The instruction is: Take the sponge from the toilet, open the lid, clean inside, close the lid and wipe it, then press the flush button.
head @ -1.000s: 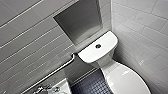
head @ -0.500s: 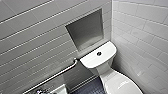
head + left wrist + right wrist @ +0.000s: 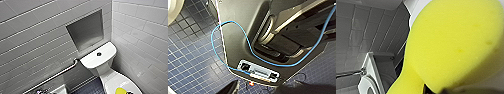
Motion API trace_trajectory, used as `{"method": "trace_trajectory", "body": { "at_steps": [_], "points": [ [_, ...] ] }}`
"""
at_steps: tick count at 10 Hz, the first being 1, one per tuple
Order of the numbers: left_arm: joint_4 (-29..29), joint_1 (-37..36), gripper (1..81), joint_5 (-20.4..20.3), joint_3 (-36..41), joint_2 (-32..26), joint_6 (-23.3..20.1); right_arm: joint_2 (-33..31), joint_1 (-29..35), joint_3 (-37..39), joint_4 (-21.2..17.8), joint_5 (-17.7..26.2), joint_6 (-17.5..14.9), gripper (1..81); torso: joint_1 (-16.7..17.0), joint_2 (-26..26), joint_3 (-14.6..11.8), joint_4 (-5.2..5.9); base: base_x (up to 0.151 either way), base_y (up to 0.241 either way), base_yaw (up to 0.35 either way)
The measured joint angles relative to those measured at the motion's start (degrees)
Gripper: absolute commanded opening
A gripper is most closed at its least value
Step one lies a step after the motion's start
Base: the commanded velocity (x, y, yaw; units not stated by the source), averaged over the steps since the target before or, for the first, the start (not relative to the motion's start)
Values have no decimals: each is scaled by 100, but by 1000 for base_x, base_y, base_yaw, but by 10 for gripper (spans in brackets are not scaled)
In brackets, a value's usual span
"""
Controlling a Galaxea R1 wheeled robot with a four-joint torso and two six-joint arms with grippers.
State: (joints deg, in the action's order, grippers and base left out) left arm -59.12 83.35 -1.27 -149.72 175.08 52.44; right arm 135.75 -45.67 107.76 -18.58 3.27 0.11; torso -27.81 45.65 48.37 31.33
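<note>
Grey tiled walls [image 3: 37,42] meet in a corner, and a grey niche [image 3: 86,31] is set into the left one just above the toilet. The dark blue tiled floor [image 3: 190,57] shows under the left arm's wrist camera, with a thin blue cable [image 3: 230,23] looping across the robot's own dark body. The toilet [image 3: 106,71] stands in the corner, its boxy cistern against the wall below the niche and its bowl reaching towards the robot. The lid [image 3: 113,80] is down over the bowl. A metal rail [image 3: 58,73] runs along the left wall and ends just beside the cistern.

The sponge [image 3: 456,47] is bright yellow with a rounded end. In the head view it sits over the near part of the lid at the picture's lower edge, and it looms very close to the right wrist camera. The right gripper [image 3: 441,89] shows as a dark shape right at the sponge. It has hold of the sponge. The left gripper [image 3: 268,88] hangs over the floor, and its state cannot be told. The flush button [image 3: 99,54], small, round and dark, sits in the middle of the cistern top, well apart from the sponge.
</note>
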Motion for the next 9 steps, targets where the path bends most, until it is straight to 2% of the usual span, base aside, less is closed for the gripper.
{"method": "trace_trajectory", "body": {
  "at_steps": [3, 6, 7, 9],
  "points": [
    [2, 2, 811, 0, -2, 2, 1, 385, 416, 1075, 26, 539, 241, 10, 0, 0, 0, 0, 0, 0, 0],
    [2, 11, 811, 1, -6, 4, 6, 802, 942, 2085, 43, 919, 675, 10, 0, 0, 2, 0, 0, 0, 0],
    [2, 22, 811, 6, -6, 6, 6, 851, 1248, 2302, 43, 985, 907, 10, 0, 0, 2, 0, 0, 0, 0],
    [2, 37, 811, 11, -6, 22, 6, 846, 1686, 2586, 43, 974, 1571, 10, 0, 0, 2, 0, 0, 0, 0]
  ]
}}
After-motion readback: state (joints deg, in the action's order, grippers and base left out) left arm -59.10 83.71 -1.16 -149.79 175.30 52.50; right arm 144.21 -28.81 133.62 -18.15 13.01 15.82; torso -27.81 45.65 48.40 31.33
